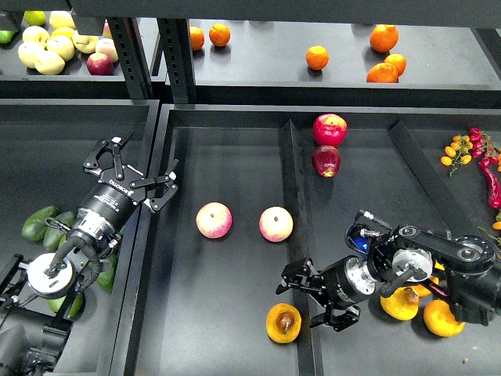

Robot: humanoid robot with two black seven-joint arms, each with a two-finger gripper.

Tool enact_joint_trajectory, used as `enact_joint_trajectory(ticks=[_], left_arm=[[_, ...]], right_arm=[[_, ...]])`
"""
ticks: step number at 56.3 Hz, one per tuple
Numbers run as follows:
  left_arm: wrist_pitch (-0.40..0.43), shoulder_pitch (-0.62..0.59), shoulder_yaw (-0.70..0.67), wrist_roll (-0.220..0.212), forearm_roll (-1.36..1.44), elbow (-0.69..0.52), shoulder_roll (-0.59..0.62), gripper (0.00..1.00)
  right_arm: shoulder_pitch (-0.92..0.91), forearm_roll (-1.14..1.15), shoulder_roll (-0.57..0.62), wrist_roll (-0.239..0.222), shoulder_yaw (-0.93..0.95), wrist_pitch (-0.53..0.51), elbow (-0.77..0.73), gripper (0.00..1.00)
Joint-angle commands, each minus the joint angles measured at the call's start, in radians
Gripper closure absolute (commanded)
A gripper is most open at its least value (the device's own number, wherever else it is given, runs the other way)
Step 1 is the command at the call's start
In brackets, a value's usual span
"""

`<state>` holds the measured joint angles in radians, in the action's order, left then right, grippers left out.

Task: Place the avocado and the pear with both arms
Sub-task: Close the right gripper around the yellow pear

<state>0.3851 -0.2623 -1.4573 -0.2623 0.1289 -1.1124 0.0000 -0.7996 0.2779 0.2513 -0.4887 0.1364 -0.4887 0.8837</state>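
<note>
A roundish orange-yellow pear with a dark dimple lies at the front of the middle tray. My right gripper is open, its fingers spread just right of and above the pear, not closed on it. More pears lie under my right arm at the front right. Dark green avocados lie in the left tray, partly hidden by my left arm. My left gripper is open and empty, raised above the left tray's right edge, well away from the avocados.
Two pink-yellow apples lie mid-tray. Two red apples sit behind. A raised divider splits the middle tray from the right one. Oranges and pale apples are on the back shelf. Red peppers lie far right.
</note>
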Motion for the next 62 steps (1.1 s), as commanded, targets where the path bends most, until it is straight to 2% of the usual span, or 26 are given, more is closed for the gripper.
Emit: enact_joint_trajectory(ticks=[1, 17, 27, 31, 62], left_arm=[[-0.002, 0.0, 0.0, 0.0, 0.0, -0.001, 0.0, 0.01], [0.0, 0.0, 0.0, 0.0, 0.0, -0.003, 0.0, 0.01], [-0.002, 0.0, 0.0, 0.0, 0.0, -0.003, 0.0, 0.01], [-0.002, 0.0, 0.001, 0.0, 0.0, -0.003, 0.0, 0.01], [-0.002, 0.0, 0.002, 0.0, 0.002, -0.006, 0.0, 0.01]], right_arm=[[0.01, -0.009, 0.0, 0.0, -0.005, 0.0, 0.0, 0.0], [0.022, -0.026, 0.0, 0.0, -0.021, 0.0, 0.0, 0.01], [0.02, -0.043, 0.0, 0.0, -0.032, 0.0, -0.002, 0.18], [0.019, -0.057, 0.003, 0.0, -0.05, 0.0, -0.002, 0.21], [0.052, -0.059, -0.018, 0.0, -0.057, 0.0, -0.026, 0.29]])
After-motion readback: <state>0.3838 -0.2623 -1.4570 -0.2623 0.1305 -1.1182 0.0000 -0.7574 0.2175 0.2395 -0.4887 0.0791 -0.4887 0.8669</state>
